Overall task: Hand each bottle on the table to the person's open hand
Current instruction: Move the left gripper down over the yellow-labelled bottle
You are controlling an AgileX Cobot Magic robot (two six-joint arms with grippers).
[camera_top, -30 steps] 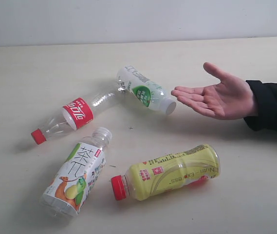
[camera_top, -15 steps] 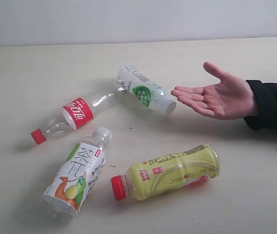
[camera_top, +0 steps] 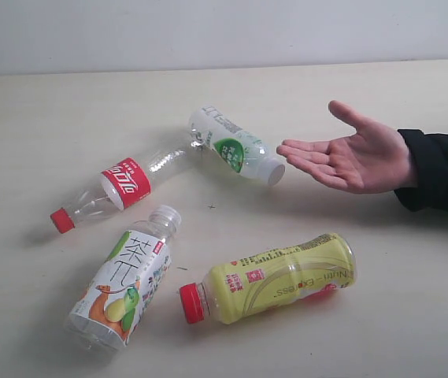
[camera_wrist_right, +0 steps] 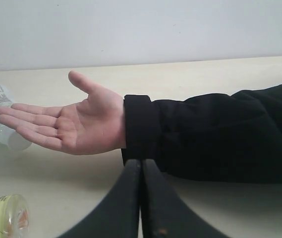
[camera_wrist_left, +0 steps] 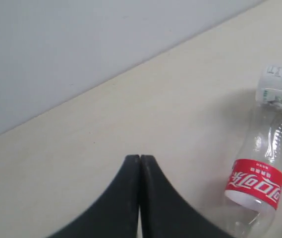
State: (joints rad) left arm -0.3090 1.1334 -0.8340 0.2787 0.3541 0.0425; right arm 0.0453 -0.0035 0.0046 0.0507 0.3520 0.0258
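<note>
Your left hand point(camera_wrist_left: 140, 158) and right hand point(camera_wrist_right: 141, 161) are both pinched shut and empty, while the clear red-labelled plastic bottle point(camera_wrist_left: 255, 179) lies on the cream bench point(camera_wrist_left: 106, 124) near the left hand, likely light, thin-walled and slippery, best gripped across its labelled waist.

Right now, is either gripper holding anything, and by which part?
Nothing held. Left gripper and right gripper are shut empty; the four bottles lie on the table.
</note>
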